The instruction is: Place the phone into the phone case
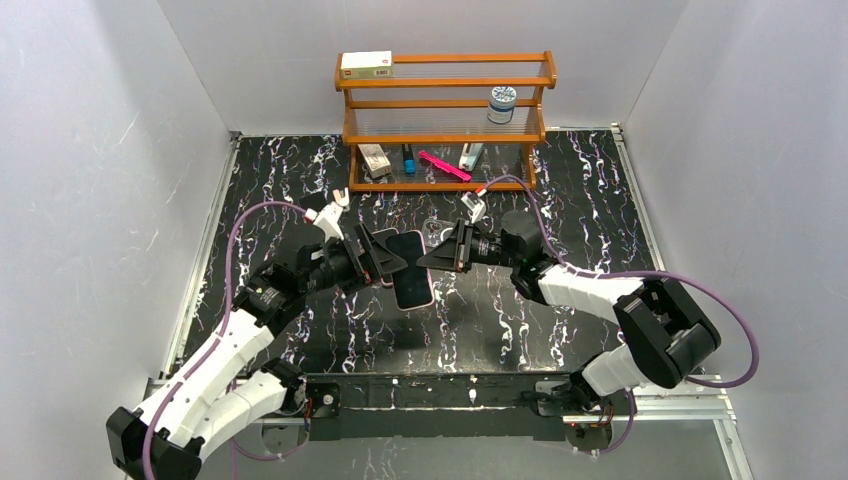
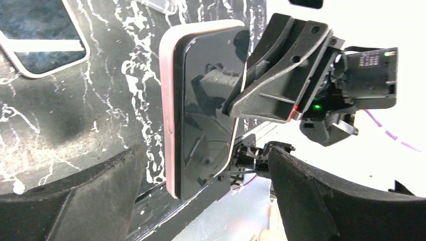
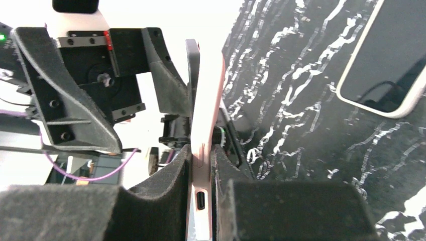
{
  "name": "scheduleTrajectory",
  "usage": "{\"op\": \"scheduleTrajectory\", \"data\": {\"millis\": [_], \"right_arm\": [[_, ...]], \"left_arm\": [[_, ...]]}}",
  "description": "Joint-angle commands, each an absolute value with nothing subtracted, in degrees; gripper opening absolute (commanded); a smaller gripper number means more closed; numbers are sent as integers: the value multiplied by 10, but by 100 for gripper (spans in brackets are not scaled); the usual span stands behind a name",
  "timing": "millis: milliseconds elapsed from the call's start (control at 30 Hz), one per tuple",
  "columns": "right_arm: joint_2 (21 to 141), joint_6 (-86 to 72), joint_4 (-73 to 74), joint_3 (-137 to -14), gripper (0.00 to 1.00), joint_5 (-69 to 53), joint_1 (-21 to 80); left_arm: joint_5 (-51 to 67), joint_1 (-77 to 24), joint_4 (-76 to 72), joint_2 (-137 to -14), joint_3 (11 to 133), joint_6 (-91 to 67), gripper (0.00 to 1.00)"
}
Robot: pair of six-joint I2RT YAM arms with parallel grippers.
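Two end effectors meet above the middle of the desk (image 1: pixel 520 320). The right end effector (image 3: pixel 202 160) is closed on the phone (image 3: pixel 206 100): its two padded fingers (image 3: pixel 166 181) clamp the front and back faces along one long edge. It alone holds the phone. The left end effector (image 2: pixel 203 160) stands wide open. Its fingers (image 2: pixel 100 186) sit either side of the phone's free long edge with a clear gap on both sides, touching nothing.

The phone is held clear of the desk, between the two wrists. It has a dark glossy screen and a pale pink rim. Whether that rim is the phone's own body or a case cannot be told.

A second flat slab (image 3: pixel 387 60), dark-faced with a pale rim, lies flat on the black marbled desk beneath the end effectors. Whether it is a phone or a case cannot be told.

A wooden shelf (image 1: pixel 445 100) stands at the far edge of the desk, well apart from both arms, with small items on its tiers.
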State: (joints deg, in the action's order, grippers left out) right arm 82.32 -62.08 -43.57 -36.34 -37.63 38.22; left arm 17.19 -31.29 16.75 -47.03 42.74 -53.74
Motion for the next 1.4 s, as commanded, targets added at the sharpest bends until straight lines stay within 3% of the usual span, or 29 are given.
{"op": "scheduleTrajectory", "data": {"millis": [0, 267, 367, 533, 700, 833, 933, 1100, 1133, 1300, 1367], "right_arm": [[793, -713, -588, -349, 1, -402, 379], [779, -794, -739, -329, 1, -393, 379], [780, -818, -768, -328, 1, -392, 379], [784, -835, -791, -319, 1, -385, 379], [790, -835, -794, -316, 1, -384, 379], [793, -832, -793, -314, 1, -384, 379], [797, -841, -806, -313, 1, -385, 379], [800, -859, -827, -313, 1, -383, 379], [800, -860, -829, -313, 1, -383, 379], [803, -852, -823, -320, 1, -403, 379], [801, -840, -813, -321, 1, -415, 379]], "left_arm": [[205, -312, 148, -456, 451, -533, 88], [247, -312, 48, -437, 427, -579, 83], [262, -312, 5, -437, 412, -603, 75], [287, -312, -90, -440, 383, -649, 53], [293, -312, -117, -444, 369, -666, 17], [303, -312, -121, -447, 368, -657, 5], [312, -312, -135, -446, 366, -658, 9], [300, -312, -136, -428, 366, -660, 45], [297, -312, -137, -425, 366, -660, 48], [293, -312, -147, -422, 361, -664, 40], [296, -312, -144, -425, 362, -662, 41]]}}
